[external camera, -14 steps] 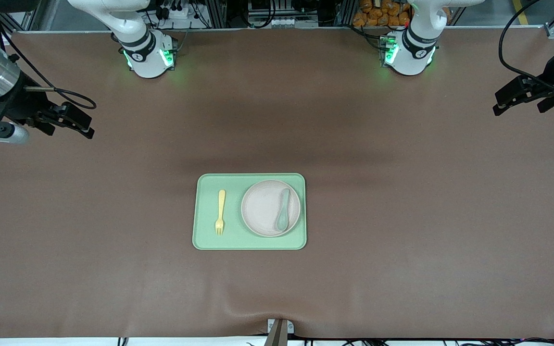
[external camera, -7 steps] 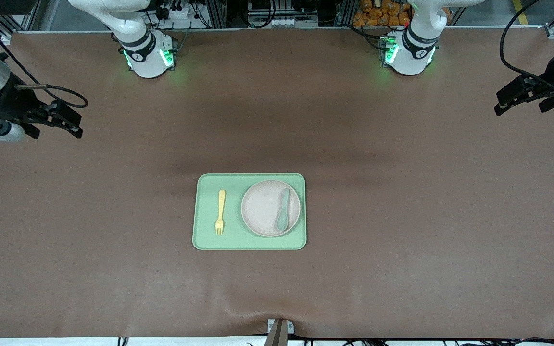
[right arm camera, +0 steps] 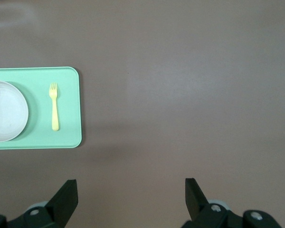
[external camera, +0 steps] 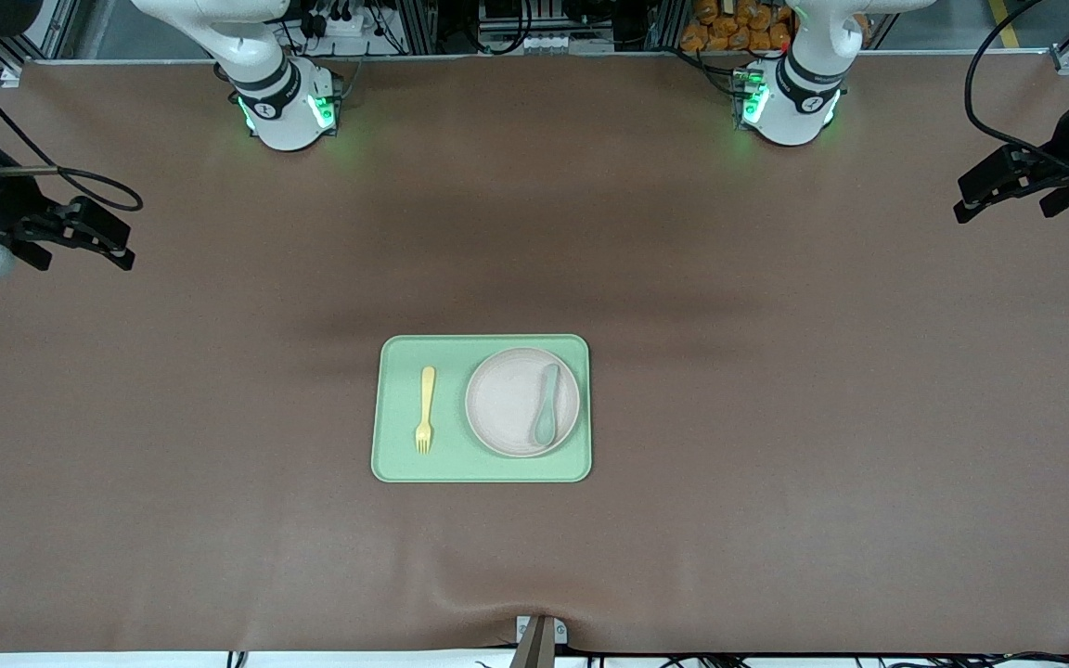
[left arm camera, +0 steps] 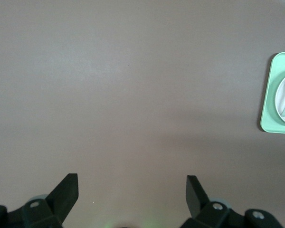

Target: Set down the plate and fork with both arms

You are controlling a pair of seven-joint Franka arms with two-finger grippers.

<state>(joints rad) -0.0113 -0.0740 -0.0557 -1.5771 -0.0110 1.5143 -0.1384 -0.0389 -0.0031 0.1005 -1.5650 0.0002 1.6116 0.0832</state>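
Note:
The pale plate [external camera: 503, 408] sits on the light-green tray [external camera: 395, 459], at the end toward the left arm. A grey-green spoon [external camera: 547, 404] lies in it. The yellow fork [external camera: 425, 409] lies on the tray beside the plate, tines toward the front camera. My right gripper [external camera: 122, 244] hangs open over bare table at the right arm's end, well away from the tray. My left gripper [external camera: 961, 199] hangs open over the left arm's end. The right wrist view shows the open right gripper [right arm camera: 130, 183], the fork [right arm camera: 54, 107] and the plate [right arm camera: 9, 111]. In the left wrist view the left gripper [left arm camera: 131, 180] holds nothing.
A brown mat [external camera: 776, 464] covers the whole table. The arm bases [external camera: 286, 107] stand at the edge farthest from the front camera. A small metal bracket [external camera: 539, 635] sits at the nearest edge. Only one end of the tray, with part of the plate and the spoon, shows in the left wrist view.
The right gripper has drawn back toward the right arm's end of the table. The left gripper has barely shifted. Tray, plate, fork and spoon have not moved.

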